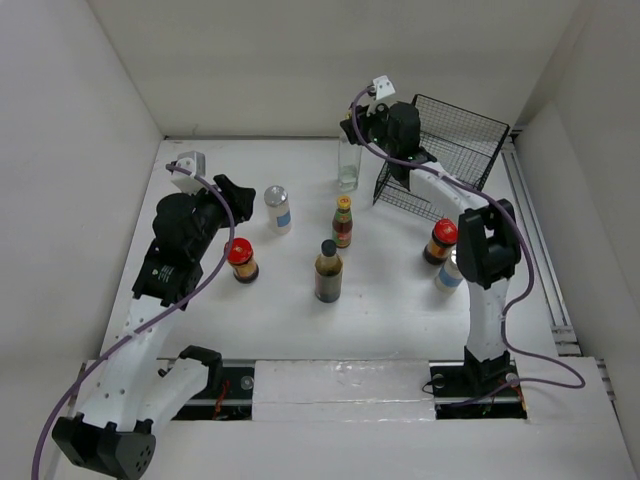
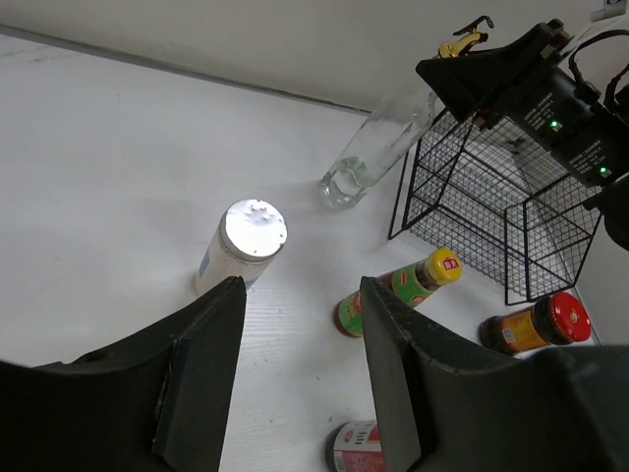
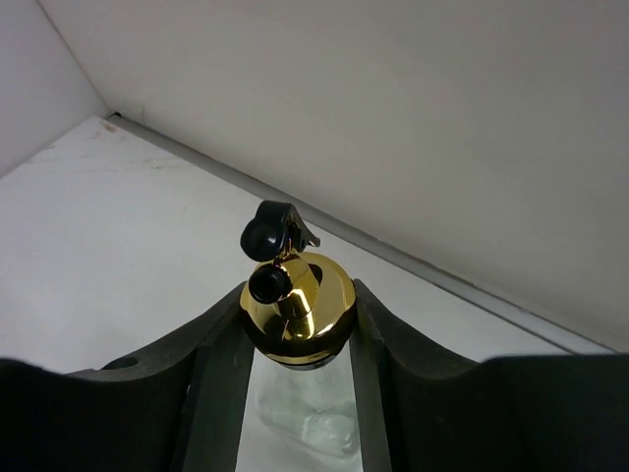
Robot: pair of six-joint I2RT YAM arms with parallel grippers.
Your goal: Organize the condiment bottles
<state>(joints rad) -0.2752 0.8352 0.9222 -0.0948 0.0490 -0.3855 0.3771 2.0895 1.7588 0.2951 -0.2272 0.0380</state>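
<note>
Right fingers [image 3: 214, 393]: narrowed onto the gold cap [image 3: 297, 313], one dark pad on each side, both seemingly touching it.
Right gripper [image 1: 366, 122]: holds the tall clear gold-capped glass bottle [image 1: 349, 165] by its top; the black pourer knob [image 3: 265, 236] sticks up between the jaws.
Held bottle, position: upright at the far middle of the white table [image 1: 250, 330], just left of the black wire basket [image 1: 455, 150]. Cannot tell whether its base rests on the table.
Left fingers [image 2: 201, 379]: part open, nothing between them.
Left gripper [image 1: 236, 195]: hovers near the white silver-lidded blue-labelled shaker [image 1: 278, 208], apart from it.
Centre group: small red-brown yellow-capped bottle [image 1: 343, 222] stands just beyond the dark black-capped bottle [image 1: 328, 270].
Left side: red-lidded jar [image 1: 241, 260] beside the left arm.
Right side: second red-lidded jar [image 1: 441, 240] and second white shaker [image 1: 449, 273], close together, partly behind the right arm.
Step in hand (judgement): early pick. The grasp is made on the clear bottle, and the other six stand loose on the table.
Next move (judgement): a short lift, then set down outside the basket. The grip is high on the cap, so the bottle may swing; go slowly. The left arm looks placed for the shaker.
</note>
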